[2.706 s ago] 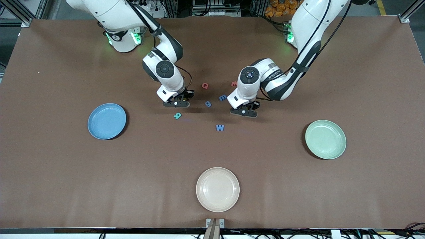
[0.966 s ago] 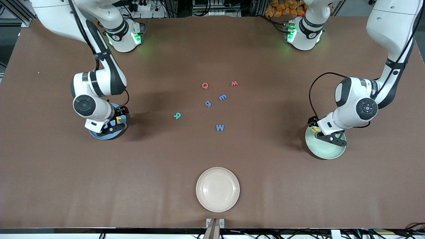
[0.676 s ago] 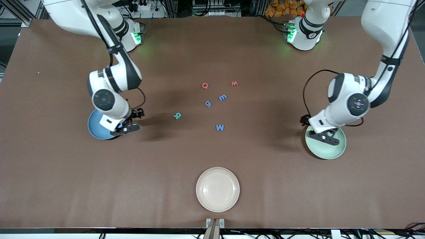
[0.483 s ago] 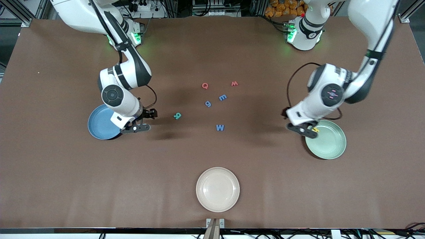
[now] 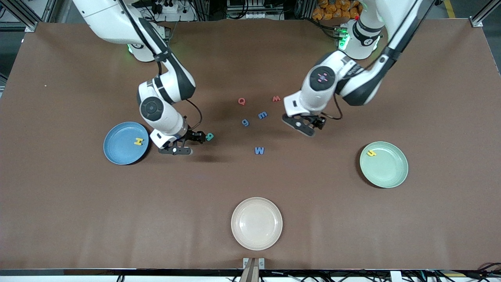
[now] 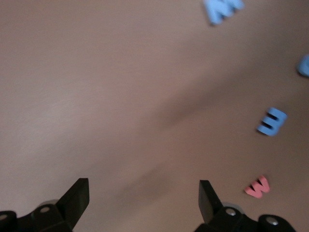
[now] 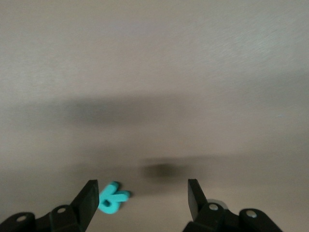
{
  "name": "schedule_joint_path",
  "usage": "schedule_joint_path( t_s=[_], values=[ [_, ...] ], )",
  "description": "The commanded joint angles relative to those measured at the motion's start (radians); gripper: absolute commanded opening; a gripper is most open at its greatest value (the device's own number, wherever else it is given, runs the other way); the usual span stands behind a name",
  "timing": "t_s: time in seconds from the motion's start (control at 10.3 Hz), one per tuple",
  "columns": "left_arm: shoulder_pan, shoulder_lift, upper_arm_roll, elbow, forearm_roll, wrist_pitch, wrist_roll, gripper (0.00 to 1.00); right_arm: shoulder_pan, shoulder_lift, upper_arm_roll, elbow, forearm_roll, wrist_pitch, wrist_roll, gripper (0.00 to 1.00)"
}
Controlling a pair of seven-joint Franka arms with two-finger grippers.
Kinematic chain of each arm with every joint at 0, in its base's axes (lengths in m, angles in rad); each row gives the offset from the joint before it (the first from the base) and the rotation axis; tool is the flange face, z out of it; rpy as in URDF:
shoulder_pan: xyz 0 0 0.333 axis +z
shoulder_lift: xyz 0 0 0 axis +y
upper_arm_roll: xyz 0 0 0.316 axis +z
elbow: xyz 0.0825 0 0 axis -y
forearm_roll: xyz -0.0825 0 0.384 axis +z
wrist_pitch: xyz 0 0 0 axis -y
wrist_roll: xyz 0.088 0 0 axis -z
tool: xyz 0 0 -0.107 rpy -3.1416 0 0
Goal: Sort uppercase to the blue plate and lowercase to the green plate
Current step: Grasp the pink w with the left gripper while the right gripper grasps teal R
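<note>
The blue plate point(image 5: 117, 150) holds a yellow H point(image 5: 138, 141). A yellow h point(image 5: 371, 153) lies in the green plate point(image 5: 387, 170). Loose at mid-table are a red Q point(image 5: 242, 101), red w point(image 5: 276, 98), blue m point(image 5: 262, 115), blue g point(image 5: 245, 122), teal R point(image 5: 209, 136) and blue W point(image 5: 259, 150). My right gripper point(image 5: 191, 140) is open beside the teal R point(image 7: 112, 198), which lies between its fingers close to one fingertip point(image 7: 89, 193). My left gripper point(image 5: 311, 124) hangs open over bare table beside the blue m point(image 6: 272, 121) and red w point(image 6: 257, 187).
A beige plate point(image 5: 256, 223) sits near the table's front edge, nearer to the front camera than all the letters. Brown table surface stretches between the letter cluster and each plate.
Both grippers have left their plates and swung back toward the letters at mid-table. The yellow H stays in the blue plate and the yellow h in the green plate.
</note>
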Motion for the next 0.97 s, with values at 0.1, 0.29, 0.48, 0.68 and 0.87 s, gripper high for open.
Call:
schedule_joint_path(
  t_s=[0.1,0.29,0.48,0.68,0.87],
  values=[
    [-0.046,0.079,-0.069,-0.064,0.184,0.089,-0.013,1.0,0.034,0.021,0.007,0.015,0.006,0.028,0.094,0.82],
    [-0.046,0.085,-0.071,-0.218,0.239,0.335,-0.015,1.0,0.048,0.027,0.03,0.013,-0.028,0.029,0.166,0.81],
    [-0.046,0.085,-0.072,-0.264,0.285,0.367,-0.039,1.0,0.05,0.035,0.035,0.007,-0.061,0.055,0.196,0.81],
    [-0.055,0.087,-0.091,-0.28,0.286,0.366,-0.067,1.0,0.053,0.044,0.033,-0.014,-0.092,0.088,0.197,0.79],
    [-0.066,0.087,-0.114,-0.286,0.286,0.367,-0.07,1.0,0.051,0.056,0.033,-0.047,-0.12,0.158,0.196,0.75]
  ],
)
